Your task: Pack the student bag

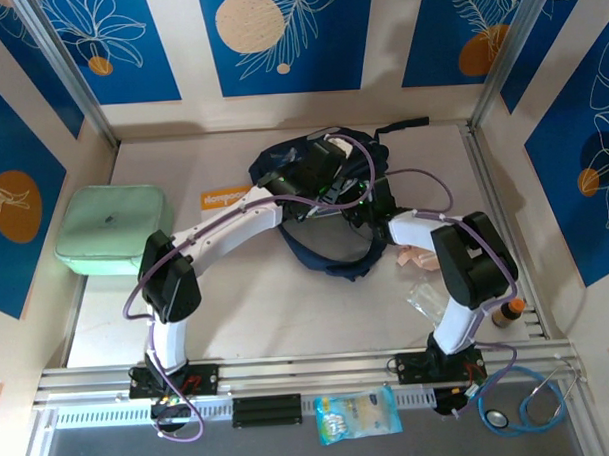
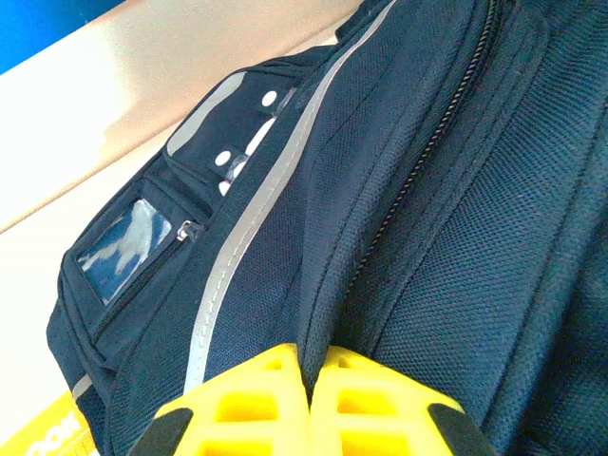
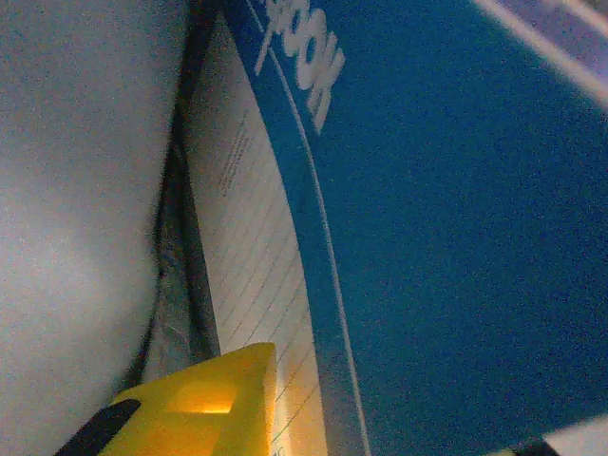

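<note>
Bag (image 2: 456,237) fold pinched tight between my left fingers (image 2: 247,399), likely to hold its mouth open; right fingers (image 3: 209,399) beside the notebook (image 3: 456,237), a little open.

The top external camera sits above and behind the arms, looking down on the whole table (image 1: 247,310), with the arm bases at its lower edge. The left wrist camera looks past the left claw (image 2: 312,399), very close against the student bag (image 2: 456,237), which the overhead view also takes in at mid-table. The right wrist camera is just as near, facing a blue notebook cover (image 3: 456,237).
</note>
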Motion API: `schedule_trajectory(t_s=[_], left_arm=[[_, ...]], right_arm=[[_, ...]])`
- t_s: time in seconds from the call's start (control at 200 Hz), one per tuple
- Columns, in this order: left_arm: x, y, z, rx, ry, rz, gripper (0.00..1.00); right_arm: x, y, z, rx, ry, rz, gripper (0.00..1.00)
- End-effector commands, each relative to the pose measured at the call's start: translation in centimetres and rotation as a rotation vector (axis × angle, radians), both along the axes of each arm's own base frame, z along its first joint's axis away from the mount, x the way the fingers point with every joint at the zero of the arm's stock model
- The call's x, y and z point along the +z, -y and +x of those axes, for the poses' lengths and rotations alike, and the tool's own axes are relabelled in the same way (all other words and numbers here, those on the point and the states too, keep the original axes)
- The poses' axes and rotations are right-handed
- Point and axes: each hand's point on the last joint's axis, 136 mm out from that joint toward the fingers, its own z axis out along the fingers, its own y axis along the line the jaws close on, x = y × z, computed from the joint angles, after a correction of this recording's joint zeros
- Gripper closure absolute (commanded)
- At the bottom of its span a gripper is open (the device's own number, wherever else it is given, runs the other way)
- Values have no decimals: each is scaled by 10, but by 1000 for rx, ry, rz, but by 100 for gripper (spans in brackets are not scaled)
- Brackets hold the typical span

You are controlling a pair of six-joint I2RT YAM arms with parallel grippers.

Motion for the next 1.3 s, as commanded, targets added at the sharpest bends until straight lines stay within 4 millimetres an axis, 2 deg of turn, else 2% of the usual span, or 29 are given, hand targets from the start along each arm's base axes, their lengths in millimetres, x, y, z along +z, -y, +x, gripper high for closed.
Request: schedule_trajectory(t_s=[0.0,0.06,0.11,0.225,0.385,0.475,0.555,0.64,0.77,0.805,0.87,0.93,1.005,1.12,1.221,1.296], left_arm=[[90,-7,4,40,137,-193,100],[90,-9,4,45,136,-189,100],[89,-11,5,50,134,-185,100],[84,-11,5,53,120,-189,100],[70,-7,7,43,87,-190,100],[57,-6,5,36,63,-182,100],[34,-9,2,43,30,-164,100],[12,-12,-3,49,-15,-154,100],[-18,-15,-16,36,-113,-199,82],[-25,-15,-21,28,-142,-221,75],[-38,-19,-29,21,-180,-246,55],[-51,-32,-31,52,-197,-245,42],[-66,-60,-28,122,-221,-233,31],[-89,-113,-17,260,-270,-236,20],[-110,-160,-5,380,-331,-267,15],[-125,-186,4,445,-387,-302,13]], right_arm=[[12,-13,7,66,50,20,59],[10,-12,0,72,47,12,44],[9,-6,-7,65,37,4,37],[6,10,-33,40,24,-14,32],[10,42,-74,-26,12,-82,32],[29,63,-101,-87,23,-207,32],[54,81,-120,-125,50,-336,32],[69,101,-136,-166,53,-412,32],[85,113,-145,-160,47,-476,31],[91,112,-145,-144,61,-487,31],[104,106,-141,-109,93,-491,31],[114,98,-137,-75,120,-482,31],[124,84,-131,-17,156,-455,30],[126,61,-124,71,176,-413,29],[122,45,-120,128,168,-389,27],[118,36,-118,164,160,-378,26]])
